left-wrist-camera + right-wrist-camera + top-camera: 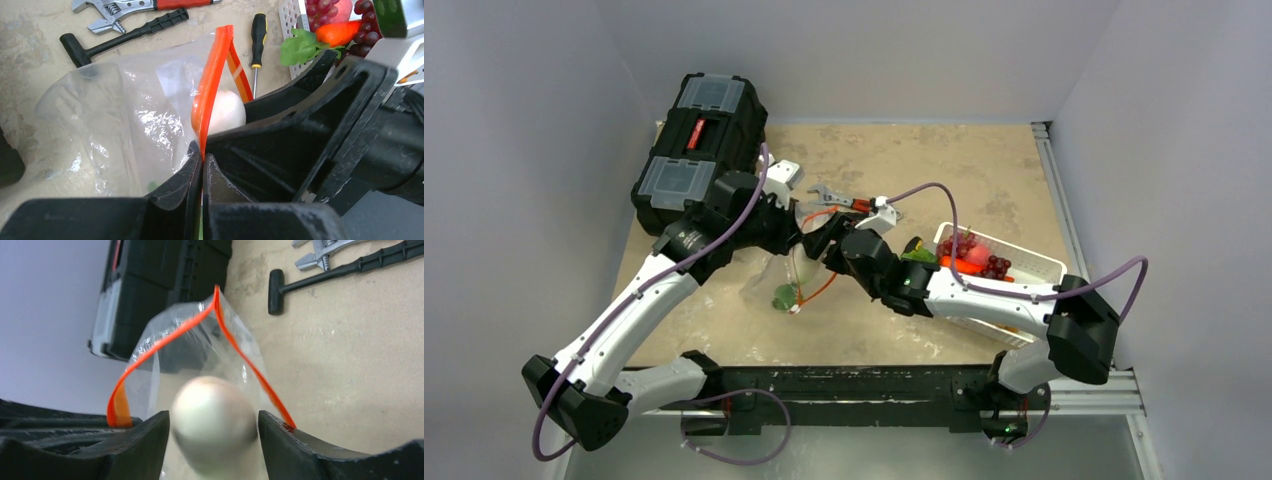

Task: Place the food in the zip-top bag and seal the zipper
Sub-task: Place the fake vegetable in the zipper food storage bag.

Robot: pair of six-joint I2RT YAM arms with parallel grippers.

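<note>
The clear zip-top bag [769, 275] hangs at mid table, its mouth held open. My left gripper [203, 155] is shut on the orange-red zipper [210, 85] strip and holds it up. My right gripper [212, 416] is at the bag's mouth [192, 337]. The white radish [215, 405] is between its jaws, blurred, with thin gaps at both sides. The radish also shows inside the mouth in the left wrist view [226, 112]. Something green [782, 297] lies in the bag's bottom. Grapes [365, 35], a carrot [336, 32] and greens [301, 46] lie in the basket.
A white slotted basket [1036, 264] stands at the right, under my right arm. A black toolbox [699, 150] stands at the back left. A red-handled wrench [131, 6] and a black T-handle tool [125, 35] lie behind the bag, and a screwdriver lies to its right.
</note>
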